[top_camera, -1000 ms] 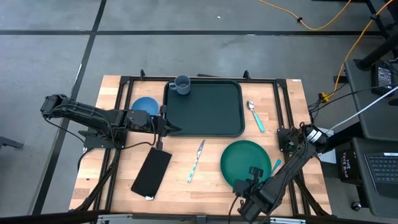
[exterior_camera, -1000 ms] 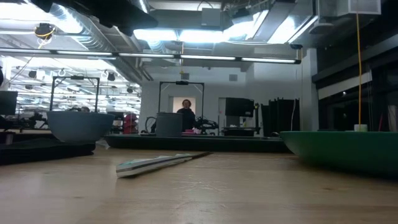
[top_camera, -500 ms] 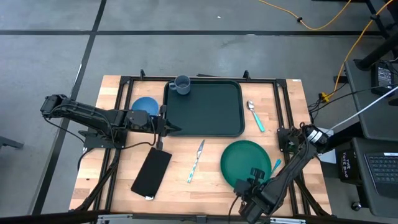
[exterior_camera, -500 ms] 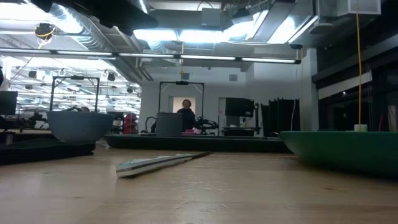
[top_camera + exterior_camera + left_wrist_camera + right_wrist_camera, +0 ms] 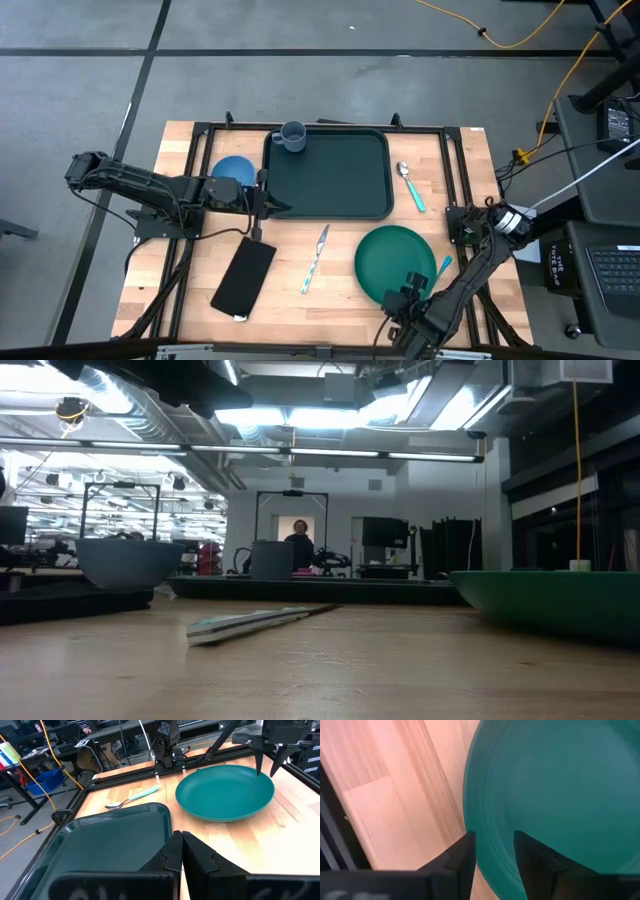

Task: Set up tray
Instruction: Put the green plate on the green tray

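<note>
Right end effector (image 5: 492, 855) hangs over the near rim of the green plate (image 5: 395, 262), fingers parted with the rim just ahead. My call: drop lower and straddle that rim squarely before pinching. Left end effector (image 5: 181, 851), fingers pressed together, waits at the edge of the tray (image 5: 328, 173). The left wrist view shows the plate's depth; the high view shows spoon (image 5: 410, 186), knife (image 5: 315, 258) and cup (image 5: 293, 135).

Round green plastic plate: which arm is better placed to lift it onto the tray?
Right. The right gripper hangs open over the round green plastic plate, at its near rim. The left gripper is shut at the dark green rectangular tray.
</note>
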Controlling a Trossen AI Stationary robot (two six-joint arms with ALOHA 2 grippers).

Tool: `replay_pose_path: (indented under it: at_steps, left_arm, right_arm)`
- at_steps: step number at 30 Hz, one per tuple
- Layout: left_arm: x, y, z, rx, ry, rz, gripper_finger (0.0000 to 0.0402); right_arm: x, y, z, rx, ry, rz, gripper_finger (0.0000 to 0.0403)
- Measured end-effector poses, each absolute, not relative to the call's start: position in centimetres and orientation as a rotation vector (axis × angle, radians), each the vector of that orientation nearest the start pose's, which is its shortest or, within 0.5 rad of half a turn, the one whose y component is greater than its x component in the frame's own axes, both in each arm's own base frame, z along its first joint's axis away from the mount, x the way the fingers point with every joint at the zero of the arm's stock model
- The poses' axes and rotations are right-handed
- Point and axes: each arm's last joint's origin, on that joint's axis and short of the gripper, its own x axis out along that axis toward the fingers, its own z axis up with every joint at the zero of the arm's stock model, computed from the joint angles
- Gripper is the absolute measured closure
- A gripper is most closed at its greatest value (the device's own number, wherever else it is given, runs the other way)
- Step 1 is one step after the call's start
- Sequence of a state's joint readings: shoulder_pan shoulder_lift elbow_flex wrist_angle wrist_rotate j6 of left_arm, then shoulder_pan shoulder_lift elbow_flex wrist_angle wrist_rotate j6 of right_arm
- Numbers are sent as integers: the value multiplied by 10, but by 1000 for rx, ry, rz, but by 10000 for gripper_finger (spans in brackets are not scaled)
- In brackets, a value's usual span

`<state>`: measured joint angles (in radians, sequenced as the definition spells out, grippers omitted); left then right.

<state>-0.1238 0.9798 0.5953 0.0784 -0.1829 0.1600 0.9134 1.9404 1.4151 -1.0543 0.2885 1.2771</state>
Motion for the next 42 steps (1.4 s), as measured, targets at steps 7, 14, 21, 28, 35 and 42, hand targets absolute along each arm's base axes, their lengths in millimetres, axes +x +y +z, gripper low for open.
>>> replay_pose_path:
  at_steps: [7, 14, 21, 28, 35, 42]
  left_arm:
    - [213, -21, 257, 206, 307, 35, 401]
    - [213, -21, 258, 207, 306, 36, 396]
    - [213, -21, 257, 207, 307, 37, 401]
    - [213, -21, 258, 207, 307, 37, 396]
    - [213, -21, 258, 207, 307, 37, 401]
    - [213, -21, 257, 207, 307, 37, 396]
  right_arm:
    - [225, 279, 183, 179, 1291, -370, 266]
    - [223, 276, 165, 204, 1279, -357, 266]
    - [220, 272, 157, 179, 1291, -364, 275]
    - [218, 272, 151, 211, 1335, -350, 290]
    - [220, 272, 151, 213, 1306, -347, 315]
    - [220, 272, 152, 212, 1311, -335, 381]
